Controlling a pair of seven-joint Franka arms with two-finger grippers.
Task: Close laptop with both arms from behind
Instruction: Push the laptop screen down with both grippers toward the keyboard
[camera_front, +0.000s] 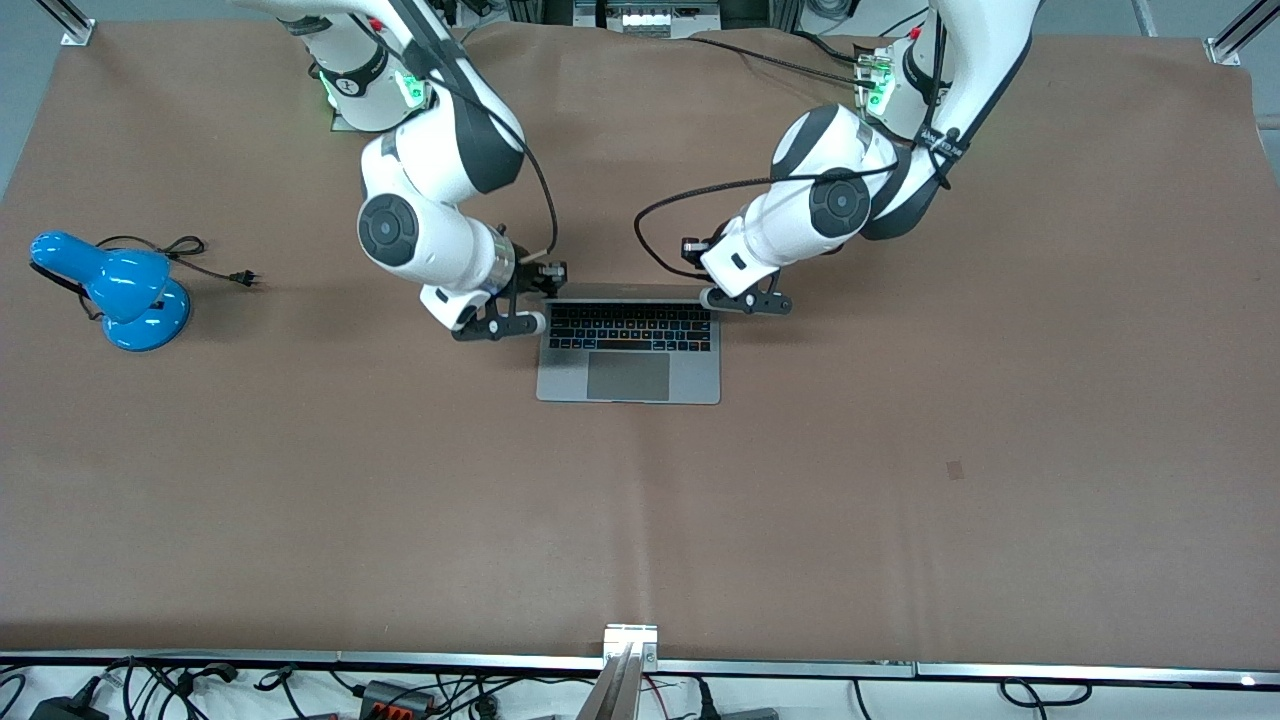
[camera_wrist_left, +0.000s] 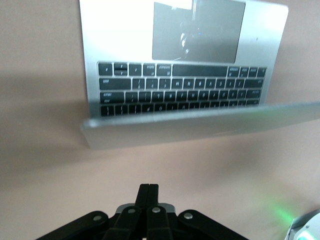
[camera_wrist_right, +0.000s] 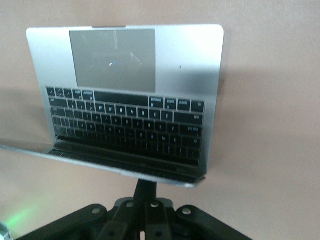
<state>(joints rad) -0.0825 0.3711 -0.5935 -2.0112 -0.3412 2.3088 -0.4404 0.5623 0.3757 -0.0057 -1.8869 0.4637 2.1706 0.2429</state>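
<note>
Laptop (camera_wrist_left: 190, 75) screen face unseen, lid edge-on; key legends blurred.

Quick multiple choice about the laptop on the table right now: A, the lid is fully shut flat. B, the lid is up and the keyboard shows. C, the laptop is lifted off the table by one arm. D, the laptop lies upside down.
B: the laptop sits on the table with its lid raised, and its black keyboard and trackpad show in all three views.
</note>
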